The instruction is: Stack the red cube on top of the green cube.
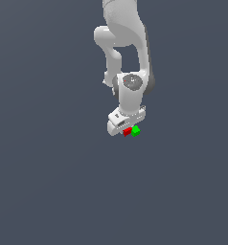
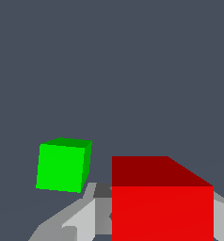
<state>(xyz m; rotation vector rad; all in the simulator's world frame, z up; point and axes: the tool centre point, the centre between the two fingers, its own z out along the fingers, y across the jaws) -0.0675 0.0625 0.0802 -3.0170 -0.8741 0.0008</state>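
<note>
1. The red cube [image 2: 162,207] is filling the nearest part of the wrist view, its bright front face and darker top face both showing, and it is sitting between the pale grey fingers [image 2: 83,219] of the gripper [image 2: 156,221].
2. One finger is showing along one flank of the red cube and a sliver of the other is showing on the opposite flank; the jaws are standing only about a cube's width apart, and they are appearing to clamp the red cube, though the contact faces themselves are hidden behind it.
3. In the exterior view, the red cube [image 1: 127,131] is sitting right at the lower tip of the white gripper [image 1: 125,128], partly tucked beneath it.
4. The green cube [image 1: 135,130] is lying just beside the red cube, on the exterior view's right of it, and the two are looking as though they are touching or nearly touching; which it is cannot be told at this size.
5. In the wrist view, the green cube [image 2: 63,164] is lying a little farther off than the red one, tilted slightly, with a clear gap of dark grey floor [image 2: 132,70] between them.
6. Farther back, the white Panda arm [image 1: 130,62] is rising from the gripper toward the top of the exterior view.
7. The plain dark grey floor is stretching away on all sides.
</note>
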